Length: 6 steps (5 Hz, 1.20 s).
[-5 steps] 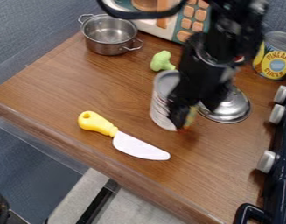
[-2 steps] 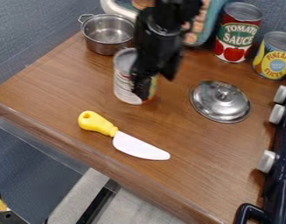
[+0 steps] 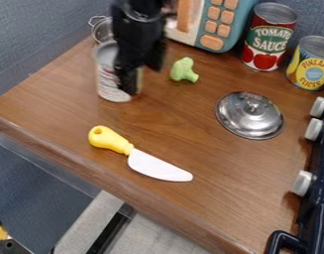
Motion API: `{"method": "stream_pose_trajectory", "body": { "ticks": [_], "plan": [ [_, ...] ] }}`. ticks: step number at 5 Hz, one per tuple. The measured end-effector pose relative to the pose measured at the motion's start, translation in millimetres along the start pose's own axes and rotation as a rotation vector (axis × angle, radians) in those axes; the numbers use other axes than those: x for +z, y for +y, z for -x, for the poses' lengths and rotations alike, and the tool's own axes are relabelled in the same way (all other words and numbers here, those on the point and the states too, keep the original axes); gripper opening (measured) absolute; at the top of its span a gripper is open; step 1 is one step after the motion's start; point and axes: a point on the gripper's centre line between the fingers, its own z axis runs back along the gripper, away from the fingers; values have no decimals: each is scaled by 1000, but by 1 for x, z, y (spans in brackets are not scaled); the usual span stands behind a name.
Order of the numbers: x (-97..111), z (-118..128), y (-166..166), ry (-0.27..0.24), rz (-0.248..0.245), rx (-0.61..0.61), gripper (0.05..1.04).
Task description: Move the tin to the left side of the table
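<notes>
- Clock directions take 12 as the top of the camera view, read from its middle; for the knife, from its own middle.
- The black two-finger end effector [image 3: 129, 82] hangs at 11 o'clock, under the black robot arm [image 3: 141, 32], which comes in from 12 o'clock.
- It overlaps the 3 o'clock side of the tin in view; I cannot tell how far open it is, nor whether it has a grip.
- The silver metal tin with a pale, red-marked label [image 3: 110, 79] is upright at 11 o'clock, partly covered by the end effector; whether it rests on the brown wood-grain table [image 3: 71, 106] or hangs just above is unclear.
- Farther out at 11 o'clock is the small silver metal pot with wire handles [image 3: 102, 31], partly hidden.
- The light-green toy broccoli [image 3: 183, 70] lies between 12 and 1 o'clock, near the teal and white toy microwave with orange buttons [image 3: 225, 30].
- The red, white and green tomato can [image 3: 267, 42] stands between 1 and 2 o'clock, the yellow and blue pineapple can [image 3: 311, 67] at 2.
- The round shiny metal lid [image 3: 247, 121] lies near 3 o'clock, knob upward.
- The toy knife with a yellow handle and white blade [image 3: 154, 167] lies toward 7 o'clock, handle toward 10, tip toward 4.
- Pale-grey knobs [image 3: 301, 182] line the dark-blue toy stove [image 3: 313, 218] between 3 and 5 o'clock.
</notes>
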Motion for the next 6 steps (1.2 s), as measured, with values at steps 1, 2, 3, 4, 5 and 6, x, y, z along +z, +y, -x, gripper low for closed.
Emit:
{"method": "stream_pose_trajectory", "body": {
  "ticks": [1,2,3,4,5,6],
  "plan": [
    [-10,-24,9,-23,-48,70,1000],
    [-17,-56,17,-39,-75,161,1000],
    [-17,-62,18,-46,-85,181,1000],
    [-16,-62,19,-45,-91,179,1000],
    [0,-49,9,-26,-45,151,1000],
    [22,-35,1,-10,16,121,1000]
  ]
}}
